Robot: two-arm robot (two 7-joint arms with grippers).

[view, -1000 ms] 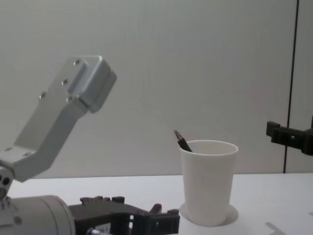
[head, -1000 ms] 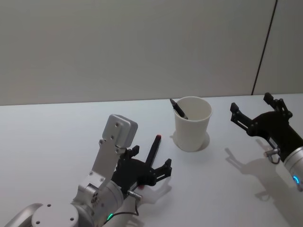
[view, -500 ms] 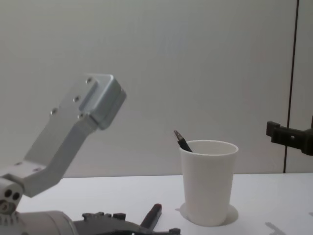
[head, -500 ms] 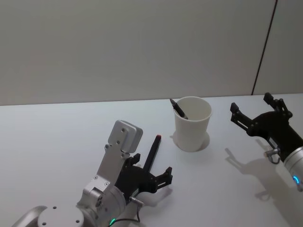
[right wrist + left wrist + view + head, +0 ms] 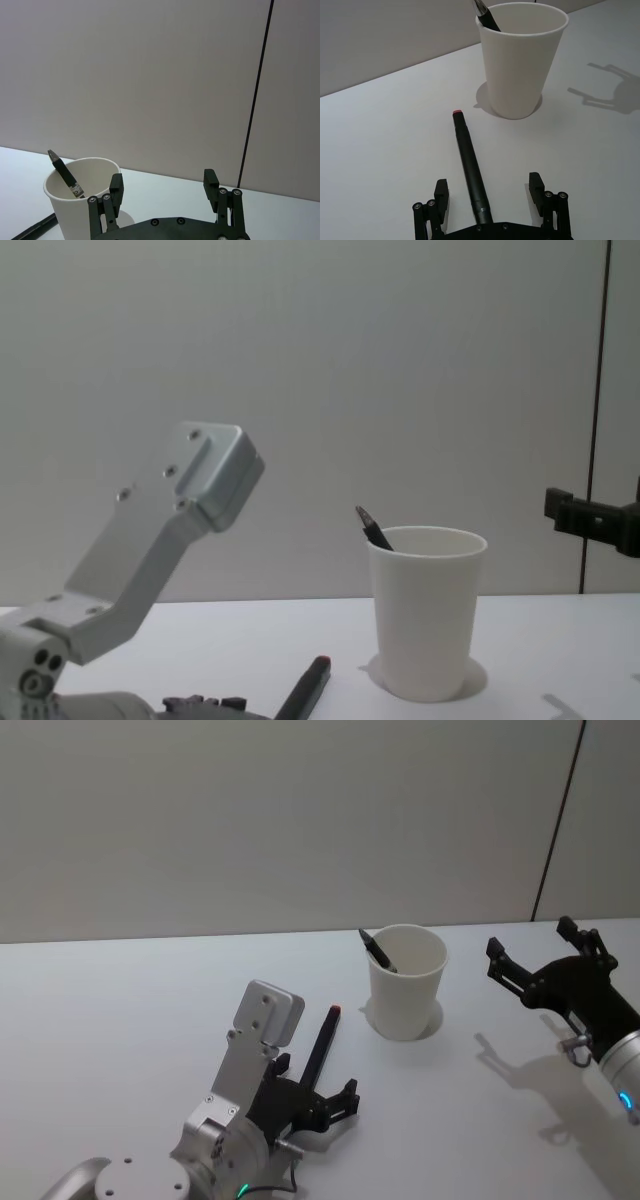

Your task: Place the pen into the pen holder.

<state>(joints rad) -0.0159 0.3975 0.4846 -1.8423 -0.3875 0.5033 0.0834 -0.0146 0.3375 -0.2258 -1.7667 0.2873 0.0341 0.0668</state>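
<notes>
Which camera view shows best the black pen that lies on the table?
The left wrist view: the pen shows almost whole, red tip forward, between the open fingers of the left hand. In the head view that hand covers its near end; the chest view catches its red-tipped end.

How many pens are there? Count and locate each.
2. A black pen leans in the pen holder; a red-capped pen lies on the table between the open left gripper's fingers. More may hide inside.

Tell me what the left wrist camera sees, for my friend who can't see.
A slim black pen with a red tip lies flat on the white table between the open fingers of the left gripper. Beyond it stands a white paper cup with another dark pen leaning inside.
</notes>
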